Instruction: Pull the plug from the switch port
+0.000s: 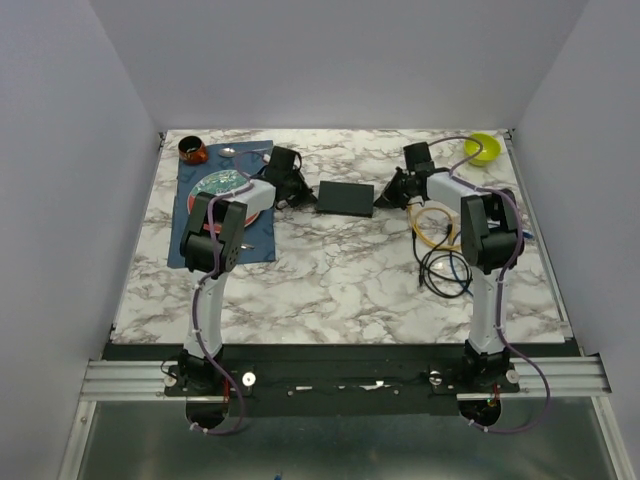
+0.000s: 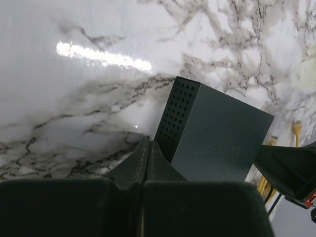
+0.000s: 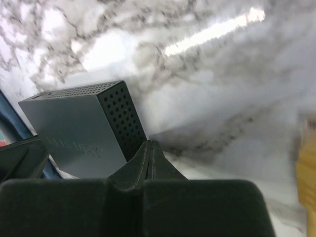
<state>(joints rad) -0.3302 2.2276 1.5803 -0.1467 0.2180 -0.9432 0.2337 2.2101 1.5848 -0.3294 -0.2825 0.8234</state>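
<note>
The switch (image 1: 345,198) is a flat black box lying at mid-table, with a perforated short side facing each wrist camera (image 2: 222,143) (image 3: 69,123). My left gripper (image 1: 298,196) is shut and empty, its tips (image 2: 149,142) resting low by the switch's left end. Just off the right end, my right gripper (image 1: 386,196) is also shut and empty, tips (image 3: 150,143) near the table. The socket edge is hidden from all views. A yellow cable end (image 2: 296,127) lies on the marble beyond the switch.
A coiled yellow cable (image 1: 435,222) and a black cable loop (image 1: 445,270) lie by the right arm. At the left, a blue mat (image 1: 255,245) carries a plate (image 1: 225,188), a brown cup (image 1: 192,150) and a spoon (image 1: 235,152). A lime bowl (image 1: 483,148) stands at the back right.
</note>
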